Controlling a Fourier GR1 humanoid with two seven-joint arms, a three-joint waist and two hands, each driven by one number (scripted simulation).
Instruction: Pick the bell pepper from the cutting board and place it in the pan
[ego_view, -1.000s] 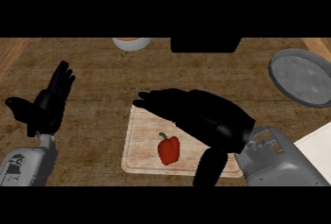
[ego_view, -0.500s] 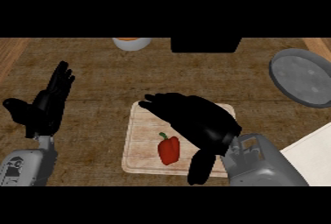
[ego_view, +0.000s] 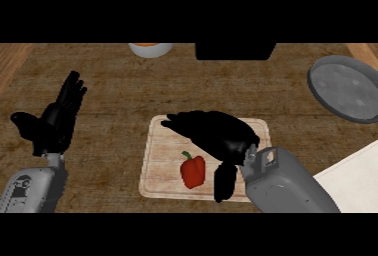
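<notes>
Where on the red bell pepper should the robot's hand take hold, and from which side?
Around the wide red body of the bell pepper, from above. It lies flat on the cutting board with its thin stem pointing away; the right hand is already beside it.

Dim, even light; faint shadows

R hand (ego_view: 218, 134) is sliding left & nearer over the cutting board (ego_view: 164, 150), closing in on the bell pepper (ego_view: 193, 170); its thumb is now hanging just beside the pepper.
</notes>
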